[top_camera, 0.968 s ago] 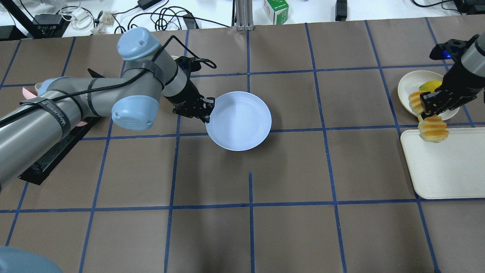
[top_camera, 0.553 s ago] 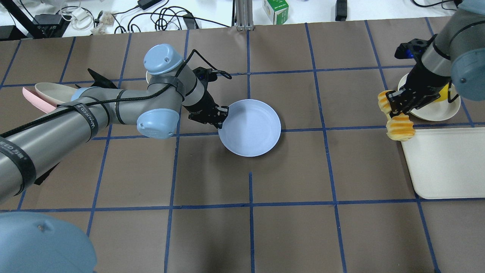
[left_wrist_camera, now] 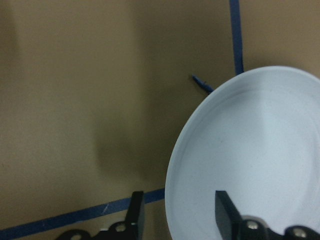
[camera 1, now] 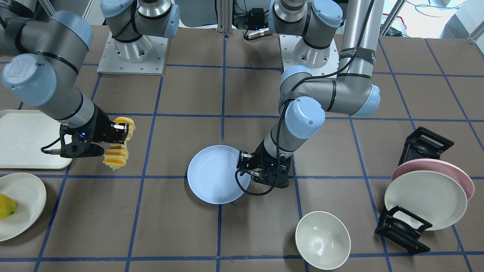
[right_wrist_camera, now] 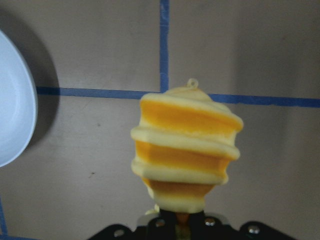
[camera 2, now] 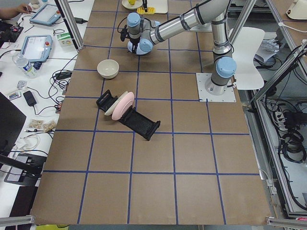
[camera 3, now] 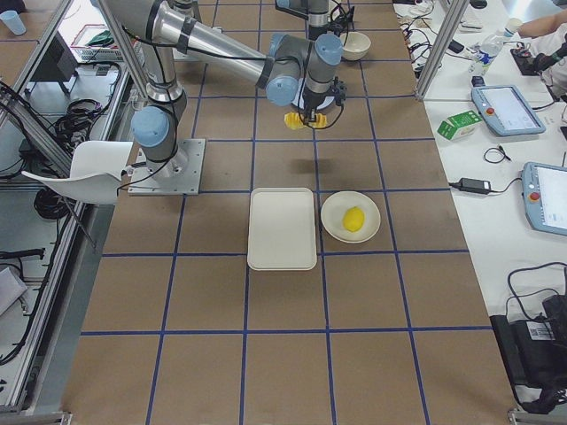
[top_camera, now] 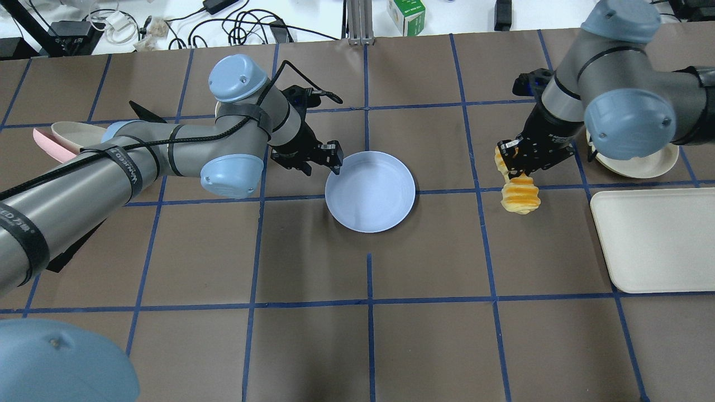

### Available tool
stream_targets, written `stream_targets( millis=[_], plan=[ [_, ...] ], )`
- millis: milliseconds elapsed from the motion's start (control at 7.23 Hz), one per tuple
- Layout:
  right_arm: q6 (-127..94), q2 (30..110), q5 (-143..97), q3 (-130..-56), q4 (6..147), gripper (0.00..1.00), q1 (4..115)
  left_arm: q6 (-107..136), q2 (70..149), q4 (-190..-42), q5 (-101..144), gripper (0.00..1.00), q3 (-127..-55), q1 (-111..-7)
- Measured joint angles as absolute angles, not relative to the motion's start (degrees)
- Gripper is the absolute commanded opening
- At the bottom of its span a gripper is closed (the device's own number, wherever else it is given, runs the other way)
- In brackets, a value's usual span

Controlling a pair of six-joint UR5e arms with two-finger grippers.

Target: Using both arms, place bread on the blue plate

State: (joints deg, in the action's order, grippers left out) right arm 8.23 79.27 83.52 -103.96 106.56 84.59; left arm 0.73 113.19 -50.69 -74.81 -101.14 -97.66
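The blue plate [top_camera: 370,191] lies flat near the table's middle. My left gripper [top_camera: 334,158] is at its left rim. In the left wrist view its fingers [left_wrist_camera: 135,215] stand apart astride the plate's rim [left_wrist_camera: 172,165], so it is open. My right gripper [top_camera: 518,163] is shut on the middle of the bread [top_camera: 520,196], a ridged yellow-orange and cream loaf. The loaf hangs above the table about one grid square to the right of the plate. The bread [right_wrist_camera: 185,155] fills the right wrist view, with the plate's edge [right_wrist_camera: 15,110] at the left.
A cream tray [top_camera: 653,240] and a cream plate [camera 1: 22,200] with a yellow-green fruit [camera 1: 6,206] are on my right side. A white bowl [camera 1: 322,240] and a black rack [camera 1: 402,230] holding pink and cream plates stand on my left side.
The right arm has carried the bread leftward from over the tray towards the blue plate. The plate has shifted right and a little nearer me along with the left gripper.
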Motion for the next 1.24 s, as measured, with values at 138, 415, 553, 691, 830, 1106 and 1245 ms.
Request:
stream_targets(
  millis=[138,415,553,691,830,1106,1245],
  plan=[
    [3.63,78.35,81.53,-103.77,108.25,0.0,88.62,0.66,111.66,-55.78,-75.0,0.95,-99.22,-97.29],
    [-3.45,74.75,78.93,-102.7,113.98,0.0,95.35,0.64,107.34,-71.69,-77.52,1.0,-94.35,-96.34],
    [-6.65,73.02,78.63,-102.38,116.73,0.0,98.34,0.67,104.37,-78.62,-78.62,1.0,-92.23,-95.52],
    [-10.02,71.4,78.45,-102.17,119.15,0.03,100.92,0.67,101.49,-83.14,-79.67,1.0,-90.4,-94.59],
    [-12.91,69.46,78.23,-102.09,121.5,0.15,102.81,0.64,98.92,-86.26,-81.69,1.0,-88.65,-93.97],
    [-17.76,66.9,75.69,-102.02,123.89,0.87,104.28,1.01,96.25,-89.19,-84.71,1.0,-86.15,-93.26],
    [-19.75,66.5,74.19,-102.0,124.28,1.0,104.49,1.27,95.81,-90.84,-85.18,1.0,-85.2,-93.17]
  ],
)
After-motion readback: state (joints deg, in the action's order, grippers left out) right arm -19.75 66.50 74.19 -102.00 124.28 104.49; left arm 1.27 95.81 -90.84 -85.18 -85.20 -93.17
